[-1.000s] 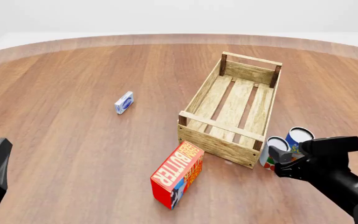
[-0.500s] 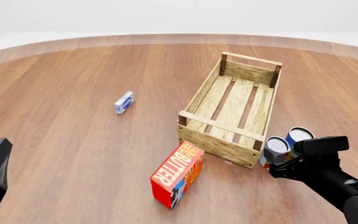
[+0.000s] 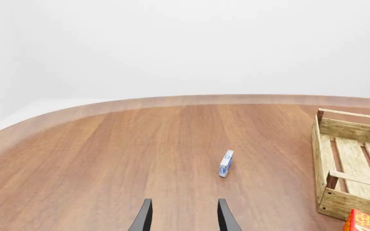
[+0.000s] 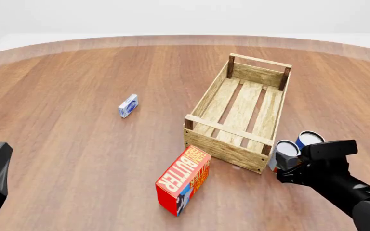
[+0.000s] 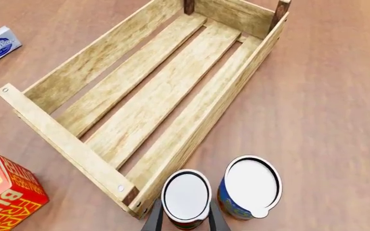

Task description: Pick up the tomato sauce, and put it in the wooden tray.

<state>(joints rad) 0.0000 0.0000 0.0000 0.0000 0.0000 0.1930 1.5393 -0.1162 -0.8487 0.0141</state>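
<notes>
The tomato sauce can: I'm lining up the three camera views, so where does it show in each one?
Front view: the tomato sauce stands at the near right corner of the wooden tray, partly behind the right gripper.
Right wrist view: the can sits between the fingertips, beside the blue-and-yellow can.
Left wrist view: not in it.
Shared landmark: the wooden tray, in all three.

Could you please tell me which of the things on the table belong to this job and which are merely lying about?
Belong to the job:
- tomato sauce, between the right gripper fingers, beside the tray's near corner
- wooden tray

Just lying about:
- blue-and-yellow can, right beside the sauce
- red butter box
- small blue-and-white packet
</notes>
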